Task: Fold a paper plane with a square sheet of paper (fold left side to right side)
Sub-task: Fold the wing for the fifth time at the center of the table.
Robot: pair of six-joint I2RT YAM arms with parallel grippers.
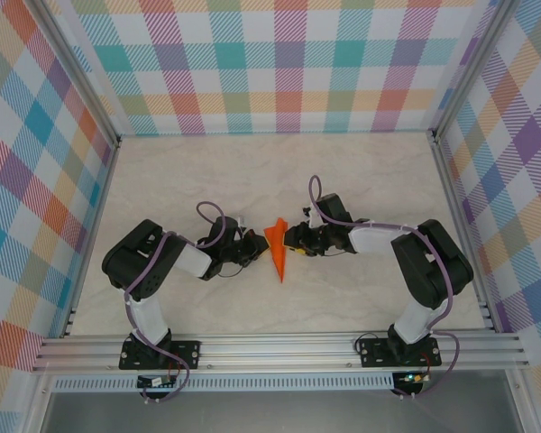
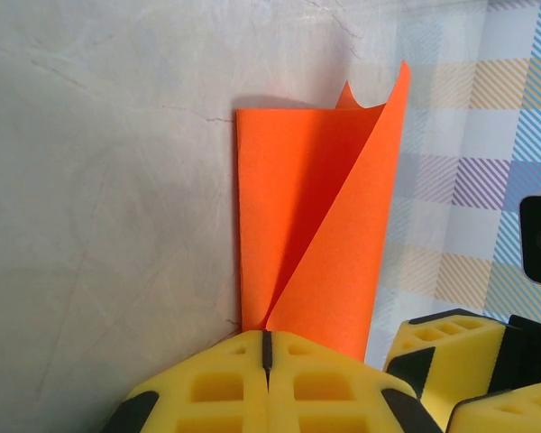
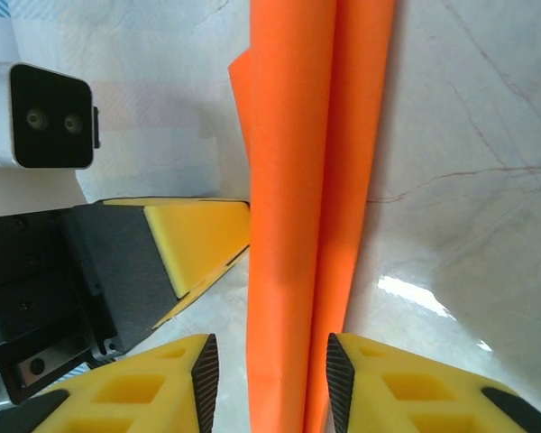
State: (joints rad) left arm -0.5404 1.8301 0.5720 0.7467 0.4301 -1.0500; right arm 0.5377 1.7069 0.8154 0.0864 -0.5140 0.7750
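Narrow orange paper plane (image 1: 279, 248) on a pale bench (image 1: 189, 171). The left hand (image 2: 266, 379), pressed together, steadies one edge. The right hand (image 3: 270, 379), spread, straddles the fold, likely to crease it.

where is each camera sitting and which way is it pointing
Top external: fixed above and behind the arms, looking down on the table; both arms show, with the left fingers and right fingers flanking the orange paper.
Left wrist: on the left arm, facing along the table at the paper; its shut fingers show at the bottom.
Right wrist: on the right arm, looking along the paper; its fingers straddle it.
Shared: both wrist views hold the paper and the other arm's fingers.
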